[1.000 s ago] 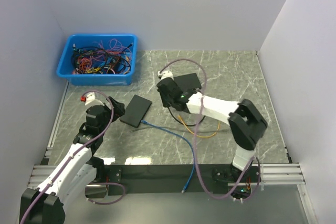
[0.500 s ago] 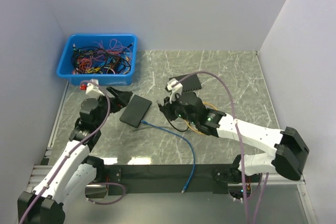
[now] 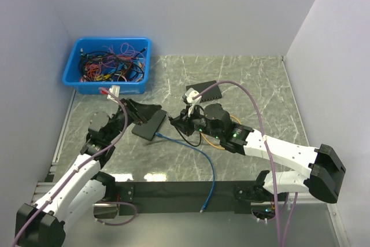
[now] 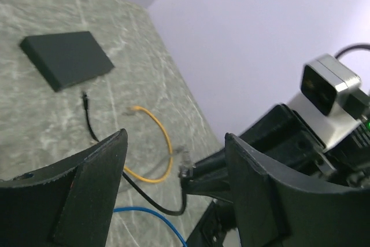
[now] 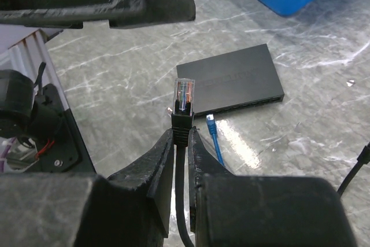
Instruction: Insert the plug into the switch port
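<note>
- Well, from above, the switch (image 3: 149, 122) lies flat on the table (image 3: 254, 85), left of middle, with its long axis running from near-left to far-right. The left claw (image 3: 144, 110) hangs over its far end. The right claw (image 3: 176, 122) sits just beside its right long edge, pinched on something too small to make out from here. A blue cable (image 3: 193, 150) ends by the switch's near corner.
- Through the left wrist camera, the left claw is spread wide and holds nothing. Between its fingers I can see the plug (image 4: 185, 170) at the tip of the right claw, with a black cable (image 4: 147, 192) trailing off it. Farther off lies a dark box (image 4: 66, 59), with an orange cable (image 4: 159, 143) in between.
- Through the right wrist camera, the right claw is clamped narrow on the plug's black boot, and the clear tip stands upright. The switch lies just beyond it, with the row of ports on the long edge that faces the claw. I'd say the plug has to tip forward until it points square at that edge, then slide in, but first the left arm comes in to take it from the right claw. I can't tell whether the blue cable's end is seated in a port or just lying there.
</note>
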